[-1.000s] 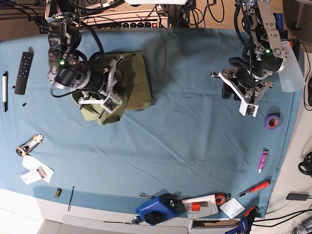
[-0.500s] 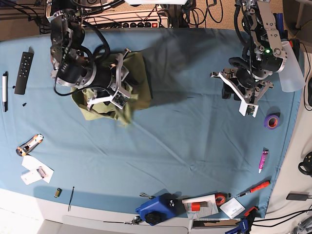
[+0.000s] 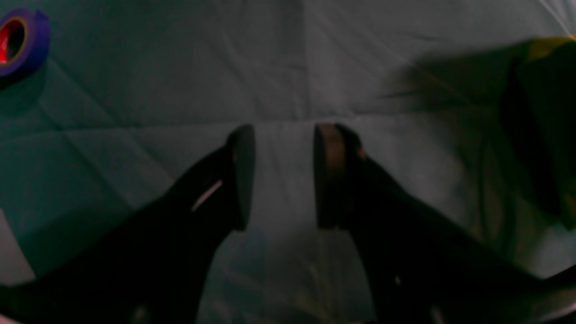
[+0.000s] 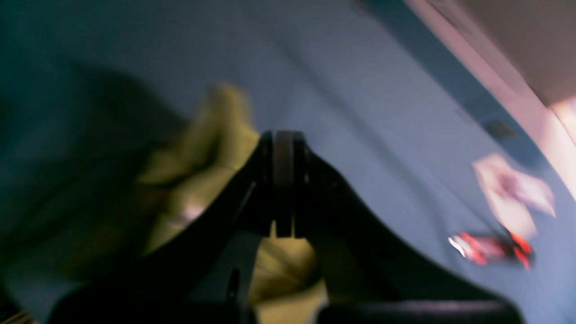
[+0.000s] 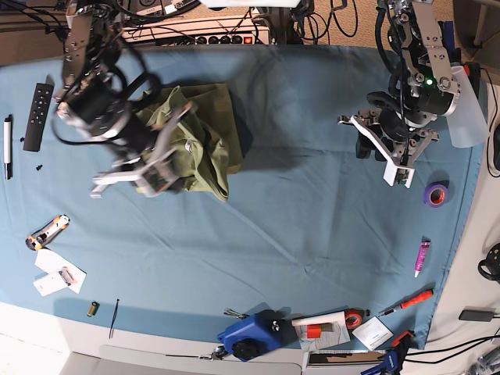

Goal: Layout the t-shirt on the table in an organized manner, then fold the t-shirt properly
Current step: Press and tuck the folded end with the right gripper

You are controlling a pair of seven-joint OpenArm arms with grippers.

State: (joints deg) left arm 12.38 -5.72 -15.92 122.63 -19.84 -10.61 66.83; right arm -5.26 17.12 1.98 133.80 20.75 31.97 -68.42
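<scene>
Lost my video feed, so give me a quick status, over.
Right tool shut beside the bunched t-shirt, grip unconfirmed. Left tool open over bare table. Purple tape off to the side.

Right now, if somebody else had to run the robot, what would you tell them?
Right gripper: jaws shut. The right wrist view is too blurred to tell whether any shirt cloth is pinched.
Left gripper: open and empty, over bare table near the purple tape roll.
The t-shirt lies bunched in a heap at the far side of the table, under the right arm.
Done: nothing laid flat yet.
Left: spread the t-shirt out flat, smooth it, then fold it.
</scene>
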